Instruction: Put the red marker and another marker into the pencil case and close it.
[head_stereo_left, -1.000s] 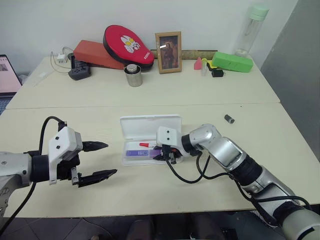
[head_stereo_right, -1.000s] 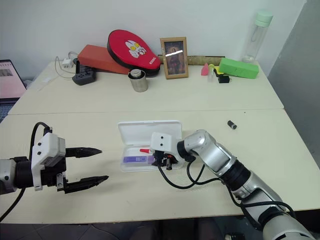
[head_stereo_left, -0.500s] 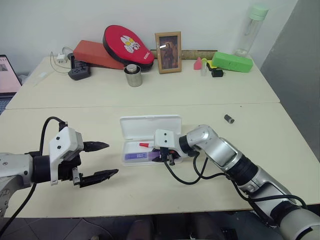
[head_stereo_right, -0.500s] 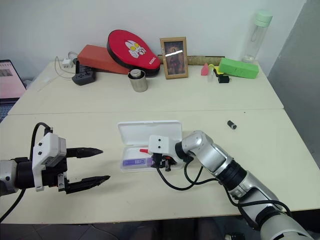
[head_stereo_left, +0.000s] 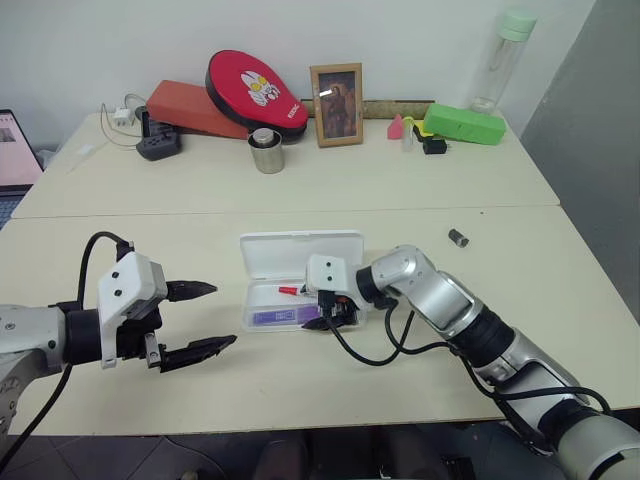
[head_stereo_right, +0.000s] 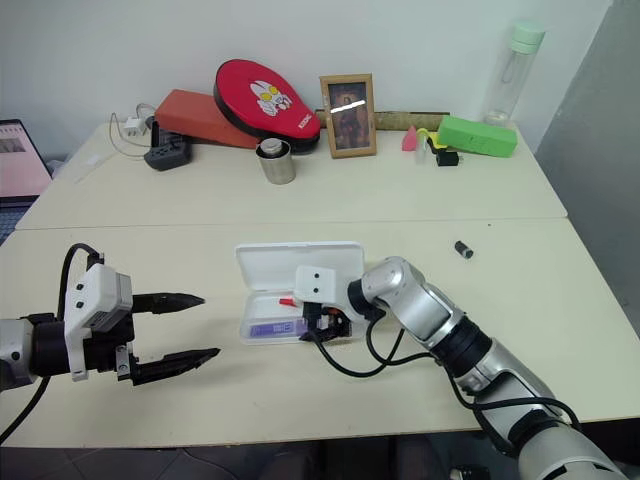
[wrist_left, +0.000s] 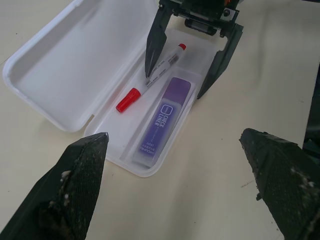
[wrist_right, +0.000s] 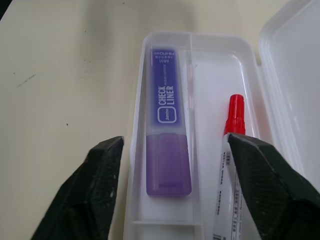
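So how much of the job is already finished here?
Both markers look packed: the red marker and the purple marker lie side by side in the pencil case tray. The right hand hangs open over them, gripping nothing. What is left is the lid, which lies open flat on the table.

An office or study room: two pale desks (head_stereo_left: 330, 185) pushed together against a plain white wall, a laptop (head_stereo_left: 15, 150) at the far left edge, a power strip (head_stereo_left: 158, 146) with cables, and a framed picture (head_stereo_left: 337, 105) along the back edge.
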